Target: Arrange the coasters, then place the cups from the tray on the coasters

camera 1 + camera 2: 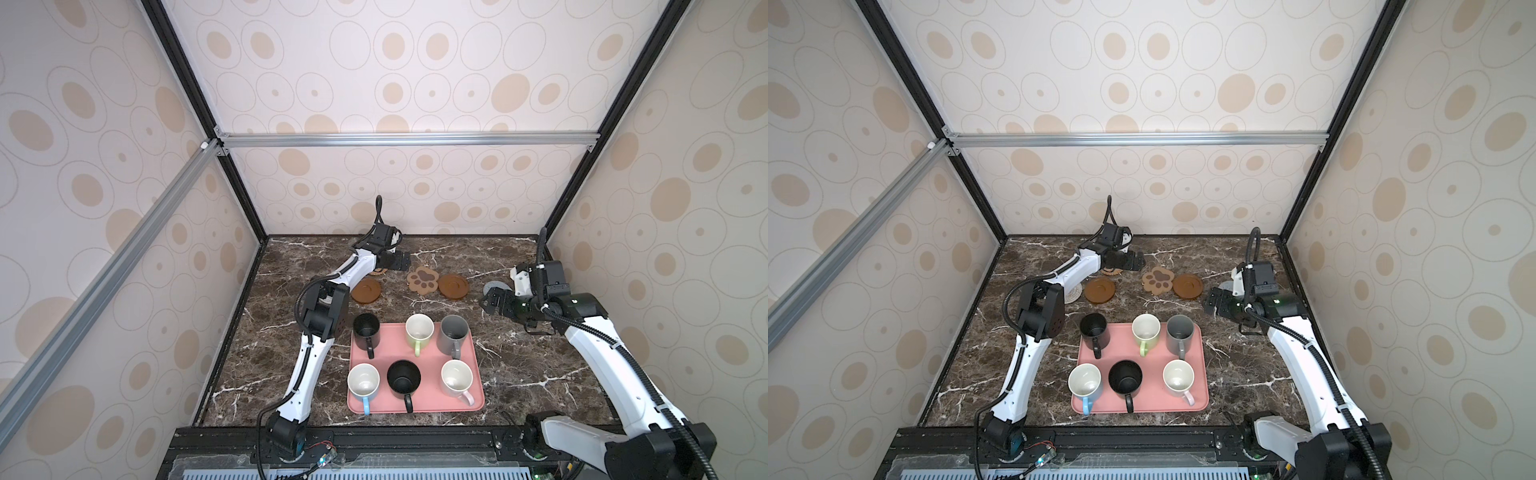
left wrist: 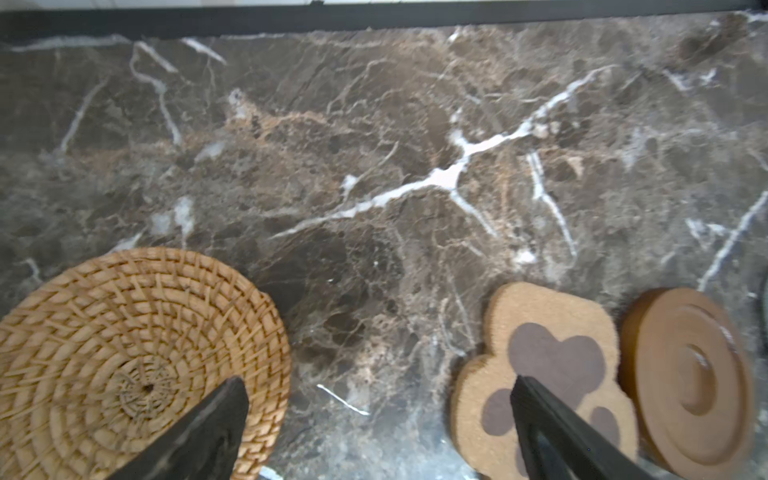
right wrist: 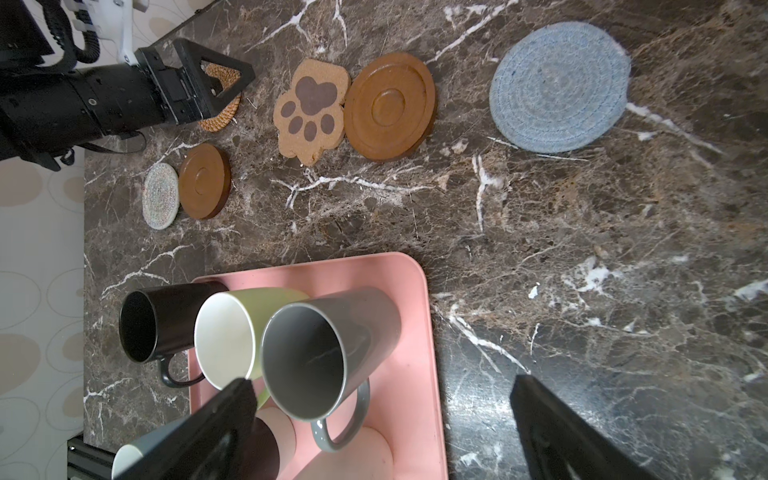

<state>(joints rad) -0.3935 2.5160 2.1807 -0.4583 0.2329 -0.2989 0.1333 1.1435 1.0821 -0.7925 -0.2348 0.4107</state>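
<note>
Hovering left gripper [image 2: 376, 382]: my jaws stand wide apart with nothing between them; I hang low beyond the far edge of the tray [image 1: 432, 399], toward its left end
Right gripper [image 3: 382, 382]: my jaws are spread too, and empty; I sit just off the tray's far right corner, above the table [image 1: 519, 365]
Tray: lies flat on the table, between my two arms
Cups, far row of the tray, left to right: far black cup [image 1: 366, 328] at the corner; green cup [image 1: 419, 328]; grey cup [image 1: 454, 330]
Cups, near row of the tray: blue cup [image 1: 363, 382]; near black cup [image 1: 403, 378]; pink cup [image 1: 457, 377]; all six are upright, handles toward the tray's near edge
Coasters: all lie on the table beyond the tray's far edge, apart from every cup
Rattan mat [image 2: 137, 357]: beyond the tray's far left corner; partly under my left gripper
Beige mat [image 3: 161, 201]: off the tray's far left corner, just beside the left disc [image 1: 366, 289]
Paw mat [image 1: 422, 281]: beyond the middle of the tray's far edge, against the right disc [image 1: 453, 286]
Blue mat [image 3: 559, 85]: beyond the tray's far right corner, out past its right edge; partly hidden by my right gripper in both top views
</note>
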